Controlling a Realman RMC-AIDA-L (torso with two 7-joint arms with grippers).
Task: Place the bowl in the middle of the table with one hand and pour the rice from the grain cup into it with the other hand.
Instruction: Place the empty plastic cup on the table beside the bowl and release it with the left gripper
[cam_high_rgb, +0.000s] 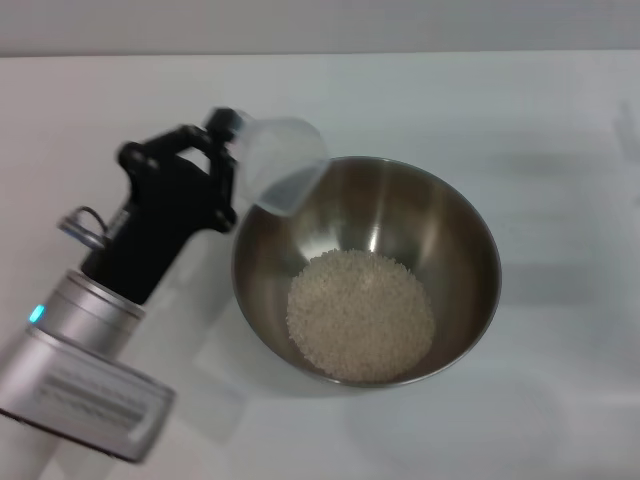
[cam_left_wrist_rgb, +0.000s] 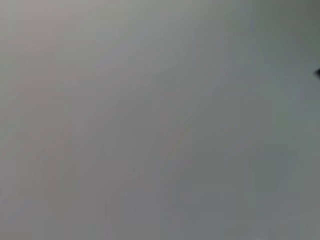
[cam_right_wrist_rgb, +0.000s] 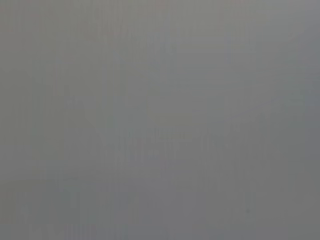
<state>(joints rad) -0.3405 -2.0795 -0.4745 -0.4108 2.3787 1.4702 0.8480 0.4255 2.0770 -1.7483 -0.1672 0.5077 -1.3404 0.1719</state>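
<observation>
The steel bowl (cam_high_rgb: 460, 235) stands on the white table (cam_high_rgb: 480, 100) near the middle of the head view. A heap of rice (cam_high_rgb: 360, 315) lies in its bottom. My left gripper (cam_high_rgb: 222, 160) is shut on the clear grain cup (cam_high_rgb: 280, 165) and holds it tipped over the bowl's left rim, mouth toward the bowl. No rice shows inside the cup. My right gripper is out of view. Both wrist views show only a plain grey surface.
The white table stretches on all sides of the bowl, with its back edge (cam_high_rgb: 320, 53) at the top of the head view. My left arm (cam_high_rgb: 90, 340) reaches in from the lower left.
</observation>
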